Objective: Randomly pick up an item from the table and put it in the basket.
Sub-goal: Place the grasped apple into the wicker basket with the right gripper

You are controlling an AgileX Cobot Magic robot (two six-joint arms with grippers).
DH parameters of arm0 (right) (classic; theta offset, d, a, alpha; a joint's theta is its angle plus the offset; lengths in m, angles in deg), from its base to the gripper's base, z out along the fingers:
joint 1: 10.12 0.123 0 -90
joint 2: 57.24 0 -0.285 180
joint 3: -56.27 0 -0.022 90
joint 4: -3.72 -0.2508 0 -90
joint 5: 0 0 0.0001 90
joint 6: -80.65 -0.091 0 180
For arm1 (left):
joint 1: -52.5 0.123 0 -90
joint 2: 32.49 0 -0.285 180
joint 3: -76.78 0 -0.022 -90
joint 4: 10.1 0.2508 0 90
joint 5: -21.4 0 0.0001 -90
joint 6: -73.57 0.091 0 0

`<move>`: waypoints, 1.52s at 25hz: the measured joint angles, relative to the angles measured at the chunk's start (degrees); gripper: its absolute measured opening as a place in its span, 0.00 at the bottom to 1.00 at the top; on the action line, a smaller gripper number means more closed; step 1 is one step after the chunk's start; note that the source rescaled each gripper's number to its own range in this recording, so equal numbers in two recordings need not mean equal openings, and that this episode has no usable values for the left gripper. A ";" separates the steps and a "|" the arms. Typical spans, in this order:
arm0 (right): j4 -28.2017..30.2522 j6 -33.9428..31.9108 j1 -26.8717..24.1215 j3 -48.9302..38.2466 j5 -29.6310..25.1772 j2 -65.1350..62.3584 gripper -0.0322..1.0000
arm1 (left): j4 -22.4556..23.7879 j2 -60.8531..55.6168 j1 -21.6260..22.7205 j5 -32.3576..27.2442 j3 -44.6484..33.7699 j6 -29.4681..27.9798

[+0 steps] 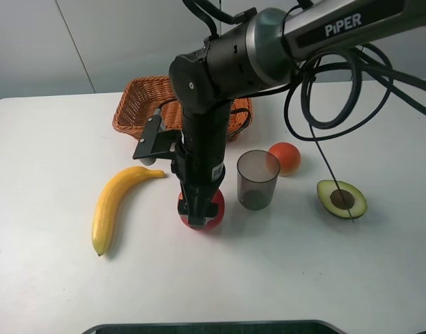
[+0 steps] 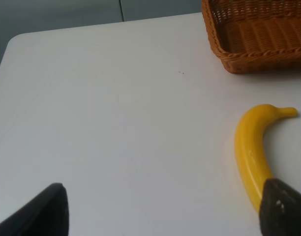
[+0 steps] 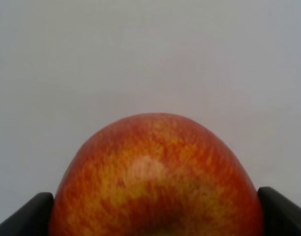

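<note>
My right fingers (image 3: 27, 216) flank the round red yellow-streaked apple (image 3: 155, 177) on the white counter (image 1: 269, 271), seemingly gripping it. Left fingers (image 2: 37, 211) spread apart, empty.

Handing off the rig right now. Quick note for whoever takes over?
Left gripper: open, empty, over the table near the banana.
Right gripper: down on the apple, with a finger against each side; it looks shut on it.
The apple rests on the table in front of the basket. What shows of the basket holds nothing.
Done: reach and apparent grasp.
Left: lift, carry to the basket, release.
</note>
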 joint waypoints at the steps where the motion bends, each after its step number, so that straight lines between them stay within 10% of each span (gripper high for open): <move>1: 0.00 0.00 0.00 0.00 0.00 0.00 0.03 | 0.00 0.00 0.00 0.00 0.00 0.00; 12: -0.04 -2.87 0.00 0.28 -0.53 -4.94 0.03 | 0.00 0.00 0.00 0.00 0.00 0.00; 23: 4.34 -22.90 -2.69 11.78 -5.78 -7.77 0.03 | 0.00 0.00 0.00 0.00 0.00 0.00; 38: 12.33 -47.23 -11.34 12.86 10.57 -5.53 0.03 | 0.00 0.00 0.00 0.00 0.00 0.00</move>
